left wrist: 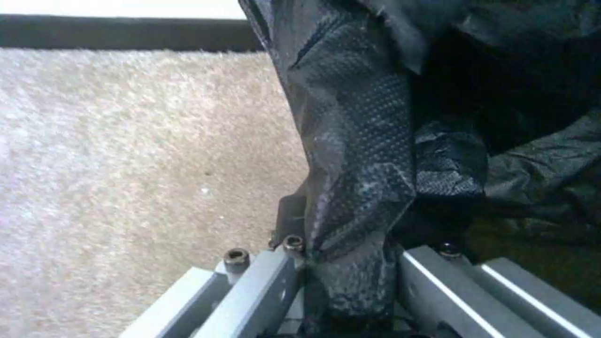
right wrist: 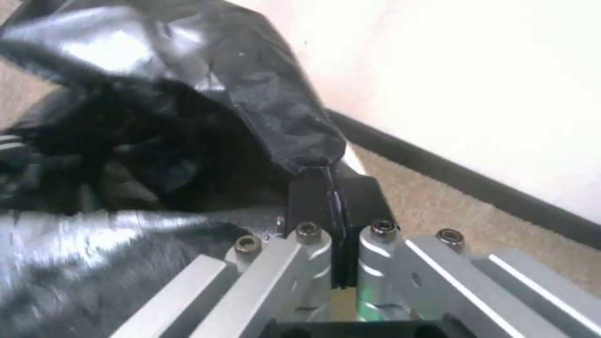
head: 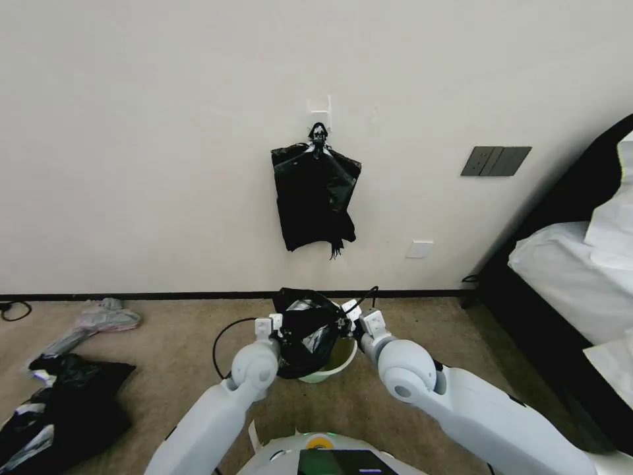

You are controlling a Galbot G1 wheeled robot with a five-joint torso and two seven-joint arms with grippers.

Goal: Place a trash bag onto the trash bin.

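The trash bag (head: 304,330) hangs over the trash bin (head: 334,365). The left gripper (head: 275,328) and the right gripper (head: 351,315) each pinch an opposite edge of the bag above the bin.

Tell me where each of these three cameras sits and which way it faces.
Head view: on the head, facing forward and down at the wall and carpet; both arms hold the glossy black plastic trash bag over the round cream-white bin.
Left wrist view: behind the left gripper, pinching bag film.
Right wrist view: behind the right gripper, pinching bag edge.
Shared: the bag.
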